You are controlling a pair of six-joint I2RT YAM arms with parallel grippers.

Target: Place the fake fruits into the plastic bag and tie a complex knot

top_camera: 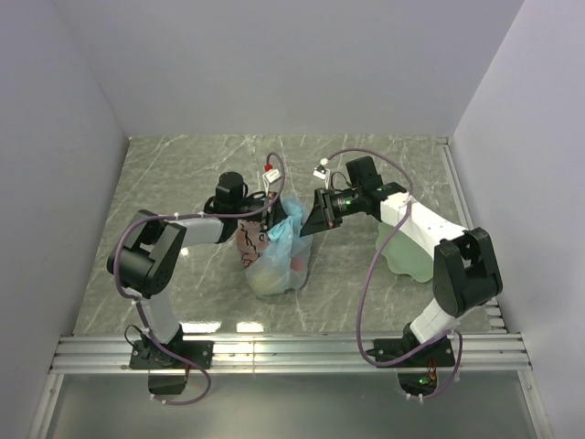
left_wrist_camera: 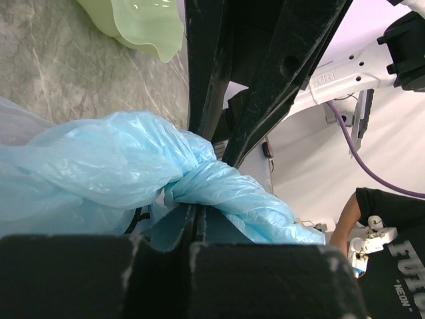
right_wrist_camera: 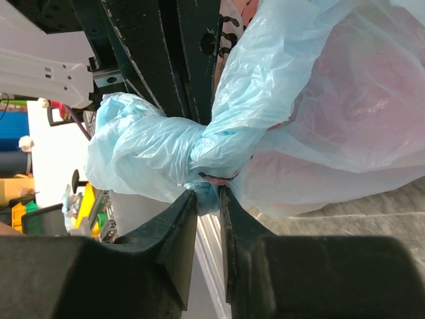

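Observation:
The light-blue plastic bag (top_camera: 274, 261) stands mid-table, and the fake fruits (top_camera: 274, 279) show dimly through its lower part. Its top is twisted into the knot (top_camera: 286, 224), a bunched lump (left_wrist_camera: 199, 179) in the left wrist view. My left gripper (top_camera: 263, 215) reaches in from the left; its jaws (left_wrist_camera: 194, 214) are shut on the plastic right under that lump. From the right, my right gripper (top_camera: 306, 219) meets the same spot. Its jaws (right_wrist_camera: 208, 196) stand slightly open, with a fold of plastic below the knot (right_wrist_camera: 209, 143) between the tips. Pink fruit colour shows through the bag (right_wrist_camera: 358, 100).
A pale green wavy-edged plate (top_camera: 407, 249) lies on the marble table under my right arm, and its rim (left_wrist_camera: 143, 26) shows in the left wrist view. Grey walls close the table on three sides. Metal rails (top_camera: 292, 352) run along the near edge.

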